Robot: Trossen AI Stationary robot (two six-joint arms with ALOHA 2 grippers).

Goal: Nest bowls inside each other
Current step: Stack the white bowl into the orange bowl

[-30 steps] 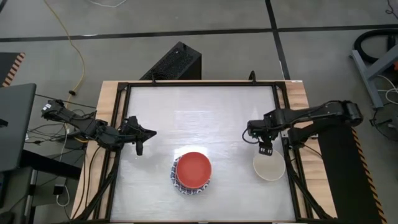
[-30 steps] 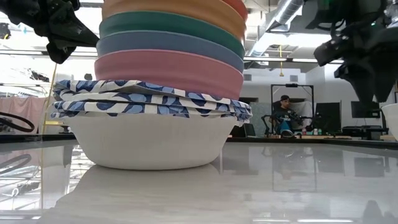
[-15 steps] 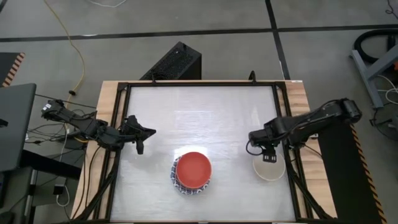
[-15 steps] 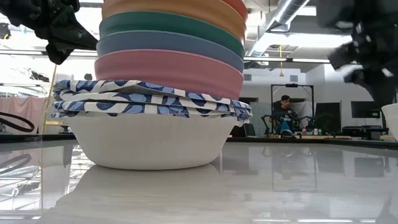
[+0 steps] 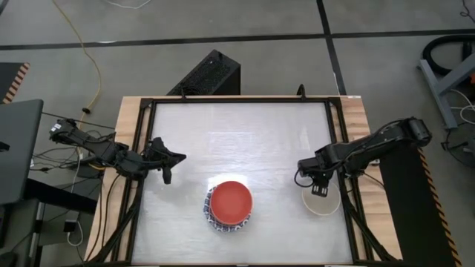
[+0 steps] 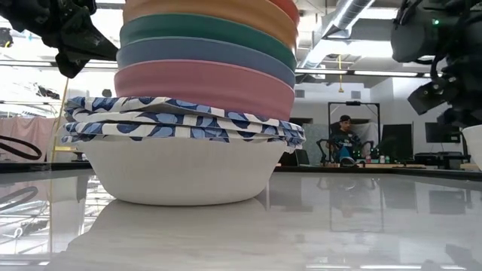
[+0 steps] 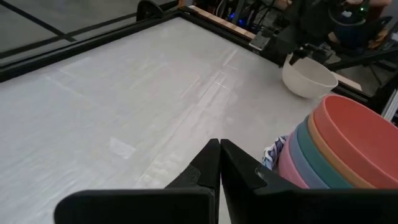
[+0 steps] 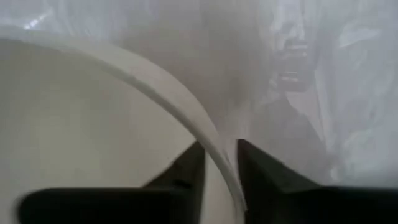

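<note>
Right of the stack of six bowls [image 5: 230, 205], the right gripper [image 5: 319, 190] is closing around one cream bowl's [image 5: 323, 203] rim. Left gripper [image 5: 165, 176] hangs pressed together. No writing visible.

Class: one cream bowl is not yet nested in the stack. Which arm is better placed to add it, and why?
Right. Its end effector straddles the cream bowl rim, one finger either side. The left end effector is shut, across the stack from that bowl.
</note>
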